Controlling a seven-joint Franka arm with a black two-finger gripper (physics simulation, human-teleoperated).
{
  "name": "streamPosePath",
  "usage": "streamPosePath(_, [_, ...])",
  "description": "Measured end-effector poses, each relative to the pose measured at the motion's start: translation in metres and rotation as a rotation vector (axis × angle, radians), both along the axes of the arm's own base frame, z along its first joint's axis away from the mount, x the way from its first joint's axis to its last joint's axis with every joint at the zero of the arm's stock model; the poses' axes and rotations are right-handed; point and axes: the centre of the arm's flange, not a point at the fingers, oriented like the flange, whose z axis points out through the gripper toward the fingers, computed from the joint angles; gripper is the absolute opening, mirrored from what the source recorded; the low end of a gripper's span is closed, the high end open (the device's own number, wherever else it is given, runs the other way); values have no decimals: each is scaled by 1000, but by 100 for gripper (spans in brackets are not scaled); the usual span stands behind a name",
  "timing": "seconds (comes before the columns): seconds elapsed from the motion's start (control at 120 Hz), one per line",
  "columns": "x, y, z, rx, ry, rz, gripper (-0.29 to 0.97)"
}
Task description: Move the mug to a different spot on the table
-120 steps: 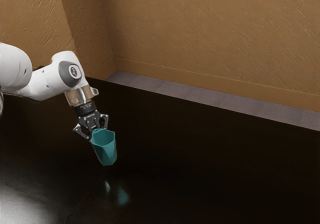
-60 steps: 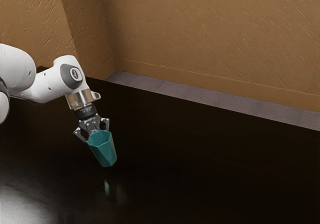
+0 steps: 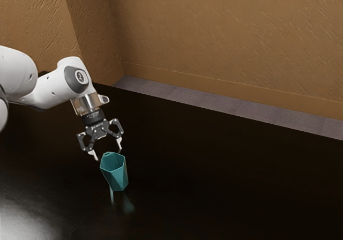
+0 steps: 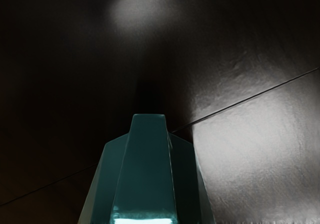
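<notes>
**Teal mug stands free beneath a spread gripper**

From the exterior view's left, the white arm (image 3: 37, 87) reaches down. Its black gripper (image 3: 108, 149) hangs with fingers wide apart, gripping nothing. Just below, the faceted teal mug (image 3: 115, 171) (image 4: 145, 179) stands slightly tilted on the glossy dark table (image 3: 230, 165) (image 4: 250, 149).

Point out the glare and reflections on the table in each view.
Exterior view: the glossy black table mirrors the mug under its base, and a pale glare spreads at the lower left corner. Wrist view: broad pale sheen lies on the table beside the mug, with a softer bright patch beyond it.
</notes>
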Motion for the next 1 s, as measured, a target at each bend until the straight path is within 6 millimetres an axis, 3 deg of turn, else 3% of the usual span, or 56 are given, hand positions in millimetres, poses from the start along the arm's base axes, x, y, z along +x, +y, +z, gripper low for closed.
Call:
streamPosePath(0.2, [-1,7,17,5,-31,-2,65])
streamPosePath(0.317, [-4,12,55,20,-90,-14,66])
streamPosePath(0.383, [-7,8,90,55,-139,-48,67])
streamPosePath(0.442, [-14,-11,141,112,-213,-122,67])
streamPosePath(0.508, [-25,-49,195,172,-297,-236,67])
streamPosePath(0.6, [-36,-106,242,237,-394,-425,68])
streamPosePath(0.708, [-38,-158,278,317,-481,-631,68])
streamPosePath(0.775, [-38,-180,292,320,-517,-709,68])
streamPosePath(0.858, [-37,-184,304,325,-539,-754,68])
streamPosePath(1.0, [-35,-171,305,329,-536,-786,68])
